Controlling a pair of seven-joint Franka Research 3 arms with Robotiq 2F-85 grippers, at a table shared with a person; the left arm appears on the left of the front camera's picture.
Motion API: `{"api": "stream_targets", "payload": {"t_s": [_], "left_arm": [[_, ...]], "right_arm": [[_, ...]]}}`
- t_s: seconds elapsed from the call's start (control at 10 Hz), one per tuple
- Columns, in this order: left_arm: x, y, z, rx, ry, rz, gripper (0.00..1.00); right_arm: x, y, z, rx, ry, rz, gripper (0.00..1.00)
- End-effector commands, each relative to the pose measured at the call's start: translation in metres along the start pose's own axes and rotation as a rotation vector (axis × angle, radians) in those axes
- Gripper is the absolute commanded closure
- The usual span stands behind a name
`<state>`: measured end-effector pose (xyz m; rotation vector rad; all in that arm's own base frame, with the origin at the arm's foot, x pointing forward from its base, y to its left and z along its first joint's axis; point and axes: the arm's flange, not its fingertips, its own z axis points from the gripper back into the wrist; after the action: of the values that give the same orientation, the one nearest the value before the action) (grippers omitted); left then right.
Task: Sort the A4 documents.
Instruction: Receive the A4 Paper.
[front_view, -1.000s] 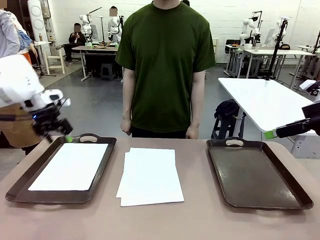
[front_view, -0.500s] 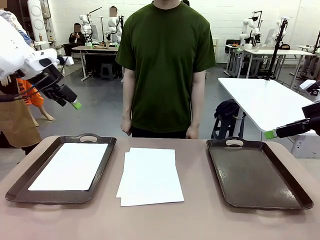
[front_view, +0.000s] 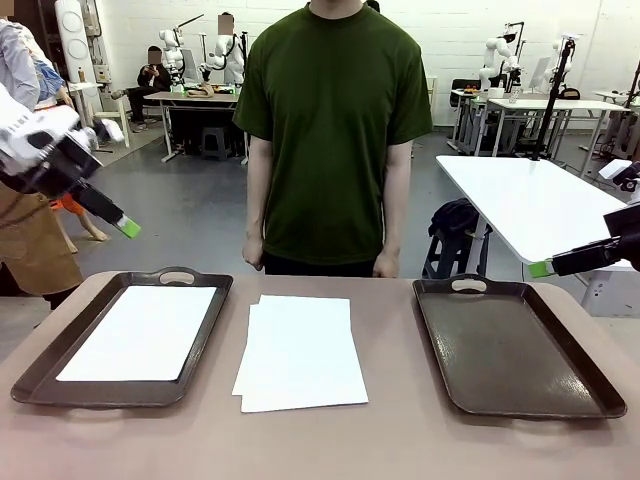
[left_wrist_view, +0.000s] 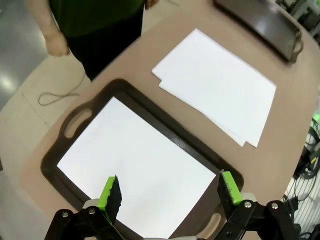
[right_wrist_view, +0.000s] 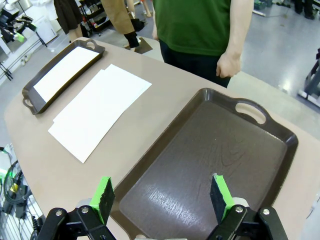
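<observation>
A loose stack of white A4 documents (front_view: 300, 350) lies in the middle of the table. One more sheet (front_view: 140, 330) lies flat in the left dark brown tray (front_view: 35, 380). The right tray (front_view: 520, 350) holds nothing. My left gripper (front_view: 124, 225) hangs open, high above the left tray's far left corner. In the left wrist view its jaws (left_wrist_view: 170, 190) stand wide over the sheet (left_wrist_view: 140, 165), holding nothing. My right gripper (front_view: 541, 268) is off the right tray's far right side. In the right wrist view it (right_wrist_view: 161, 192) is open above that tray (right_wrist_view: 282, 145).
A person in a green shirt stands at the far edge, hands (front_view: 252, 255) down at the sides. A white table (front_view: 530, 200) stands behind at the right. Bare tabletop (front_view: 390, 340) runs between the stack and the right tray.
My left gripper rose from the left tray's far corner to well above it, then drifted left and a little down. The right arm, papers and trays stayed still.
</observation>
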<state>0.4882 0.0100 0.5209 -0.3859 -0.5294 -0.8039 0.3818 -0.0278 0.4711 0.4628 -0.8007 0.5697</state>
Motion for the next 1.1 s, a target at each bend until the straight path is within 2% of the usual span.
{"api": "stream_targets", "payload": {"t_s": [0.0,0.1,0.2,0.6,1.0], "left_arm": [[-0.016,-0.011,0.013,0.033,-0.102,0.113,0.00],[-0.019,-0.010,0.016,0.098,-0.124,0.242,0.00],[-0.021,-0.007,0.020,0.112,-0.143,0.329,0.00],[-0.011,-0.015,0.018,0.039,-0.124,0.244,0.00],[-0.010,-0.014,0.014,0.011,-0.137,0.282,0.00]], "right_arm": [[-0.001,-0.002,-0.003,0.015,-0.009,0.001,0.00],[-0.001,-0.002,-0.003,0.015,-0.009,0.001,0.00],[-0.001,-0.002,-0.003,0.015,-0.009,0.001,0.00],[-0.001,-0.002,-0.003,0.015,-0.009,0.001,0.00],[-0.001,-0.002,-0.003,0.015,-0.009,0.001,0.00]]}}
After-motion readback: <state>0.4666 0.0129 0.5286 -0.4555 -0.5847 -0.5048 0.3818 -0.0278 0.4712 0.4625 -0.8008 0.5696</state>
